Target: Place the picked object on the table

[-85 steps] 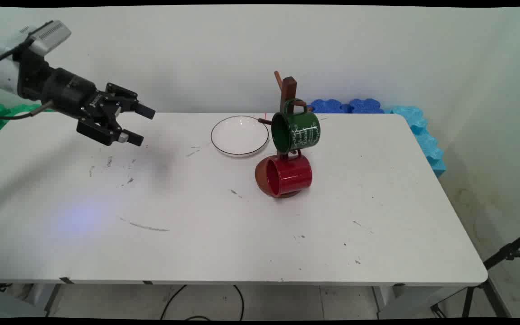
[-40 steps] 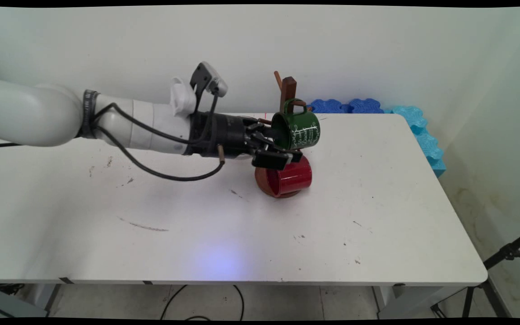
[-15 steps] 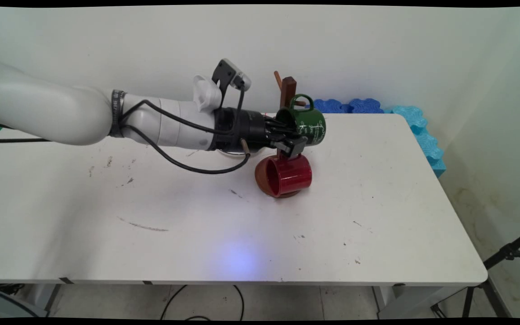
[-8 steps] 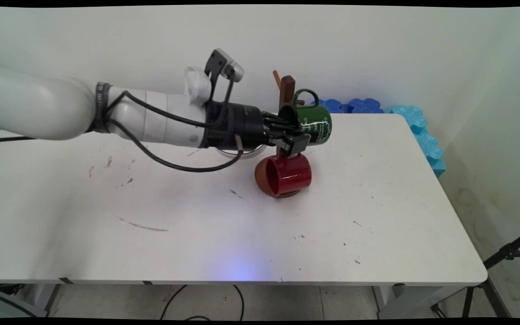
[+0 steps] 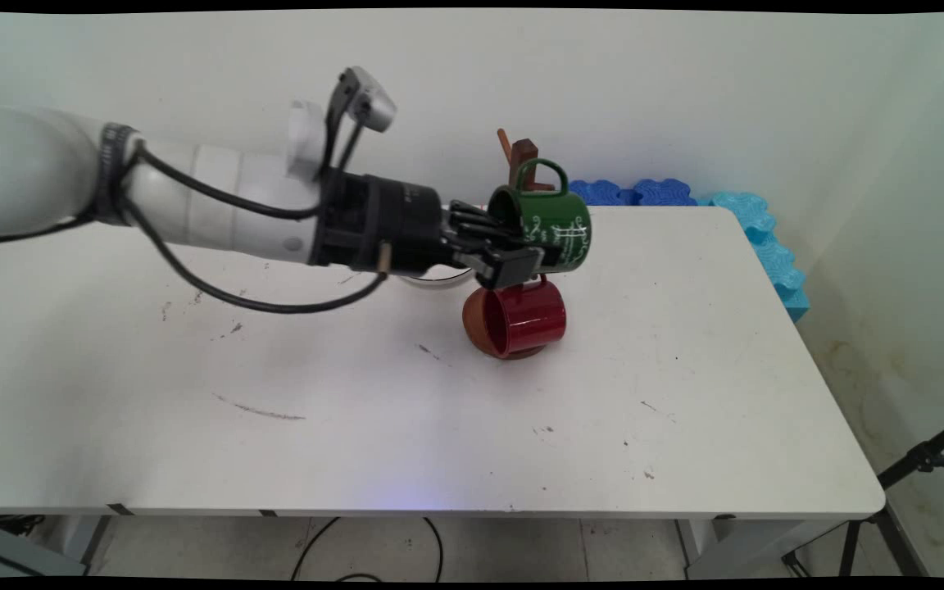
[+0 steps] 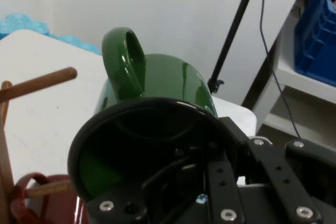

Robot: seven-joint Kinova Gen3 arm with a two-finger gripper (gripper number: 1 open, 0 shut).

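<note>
We are gripping the green mug (image 5: 550, 231) by its rim, the gripper (image 5: 513, 250) clamped with one finger inside the mouth, one outside. The mug is hanging in the air beside the wooden mug tree (image 5: 524, 156), above the red mug (image 5: 521, 321).

Plate (image 5: 439, 281) mostly hidden behind gripper (image 5: 521, 254).
</note>
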